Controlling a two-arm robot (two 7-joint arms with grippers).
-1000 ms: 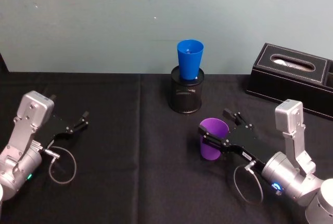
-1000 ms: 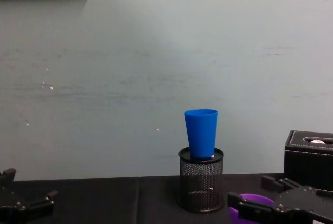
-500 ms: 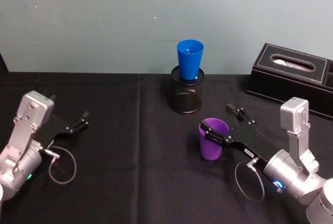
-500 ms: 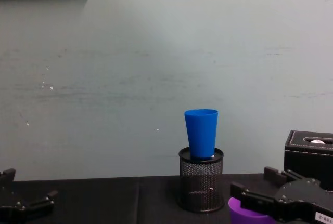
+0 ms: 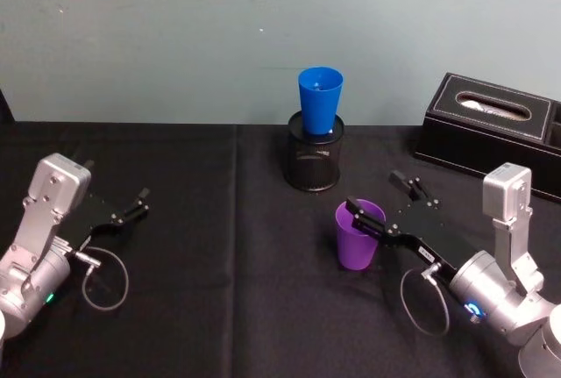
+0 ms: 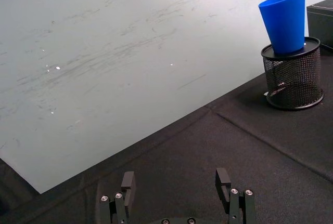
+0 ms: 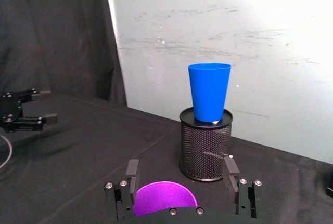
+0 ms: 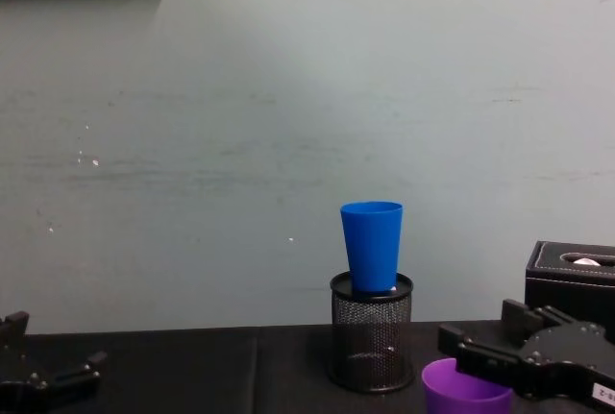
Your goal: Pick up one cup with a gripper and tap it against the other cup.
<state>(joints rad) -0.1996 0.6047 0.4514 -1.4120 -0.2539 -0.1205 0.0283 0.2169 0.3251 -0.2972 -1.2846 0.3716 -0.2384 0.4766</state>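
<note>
The purple cup (image 5: 358, 238) stands upright on the black tablecloth, right of centre. My right gripper (image 5: 372, 191) is open just behind it. Its near finger lies over the cup's rim, and its other finger is well clear on the far side. In the right wrist view the purple cup (image 7: 165, 197) lies low between the spread fingers. The blue cup (image 5: 319, 100) sits upright on a black mesh holder (image 5: 314, 164) at the back centre, beyond the purple cup. My left gripper (image 5: 140, 203) rests open at the left, far from both cups.
A black tissue box (image 5: 491, 125) stands at the back right, close to the right arm. A teal wall (image 8: 288, 126) rises directly behind the table. Bare black cloth (image 5: 219, 246) spans the space between the two arms.
The purple cup stayed upright on the cloth. The right gripper drew back to the right. The left arm stayed still.
</note>
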